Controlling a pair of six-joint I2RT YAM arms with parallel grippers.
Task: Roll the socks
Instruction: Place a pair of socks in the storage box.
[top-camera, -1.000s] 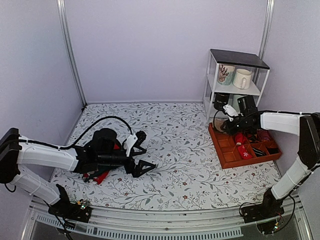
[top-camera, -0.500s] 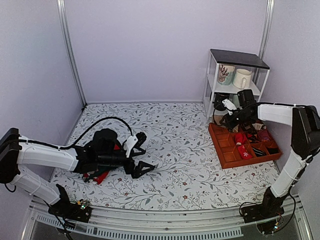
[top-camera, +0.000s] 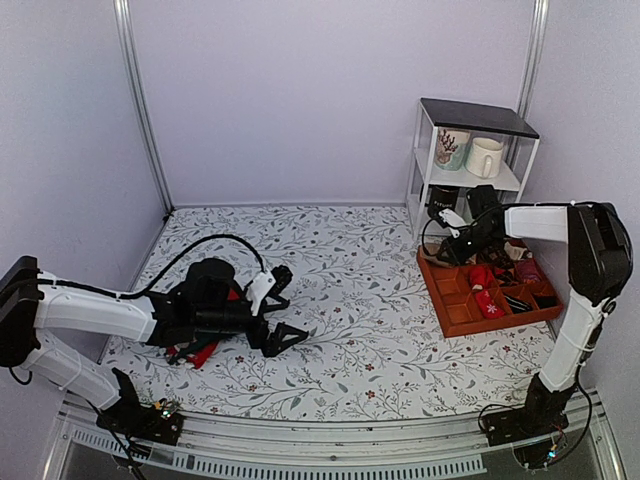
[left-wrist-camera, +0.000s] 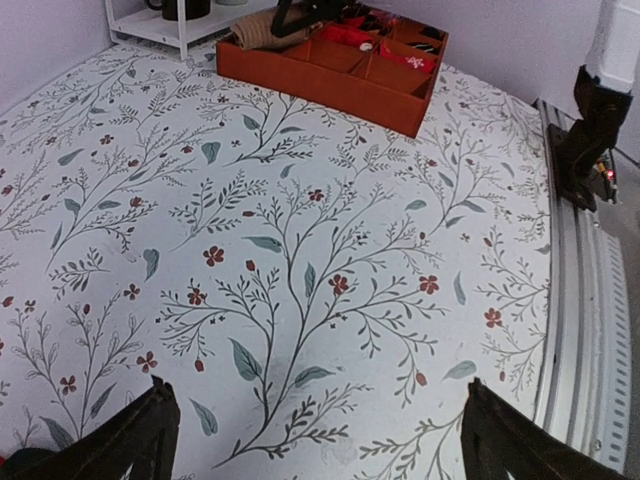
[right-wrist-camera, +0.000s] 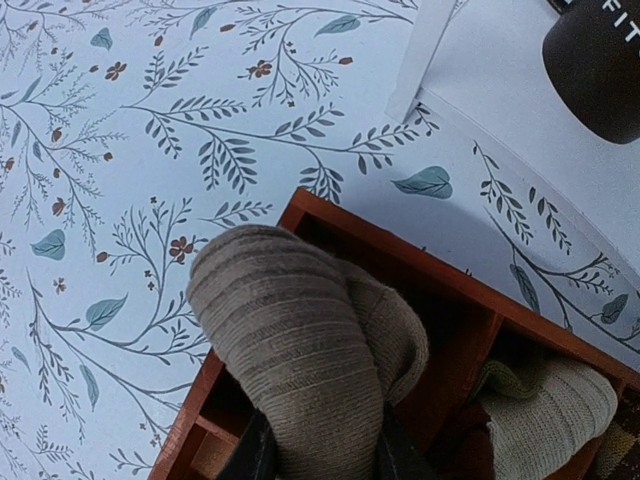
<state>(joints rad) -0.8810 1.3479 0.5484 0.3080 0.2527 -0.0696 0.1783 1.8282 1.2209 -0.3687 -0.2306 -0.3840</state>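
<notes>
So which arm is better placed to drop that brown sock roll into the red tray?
Right. The right hand is closed on the sock roll over a corner of the red tray; the left hand is open, far across the table.

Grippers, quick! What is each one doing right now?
Left gripper: open, holding nothing.
Right gripper: closed on the rolled tan socks.

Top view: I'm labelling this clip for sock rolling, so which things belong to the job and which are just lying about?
Job: tan-brown sock roll, pinched in the right gripper fingers; red tray beneath it.
Lying about: red and dark green socks under the left arm; other rolled socks in the tray; mugs on the white shelf.
</notes>
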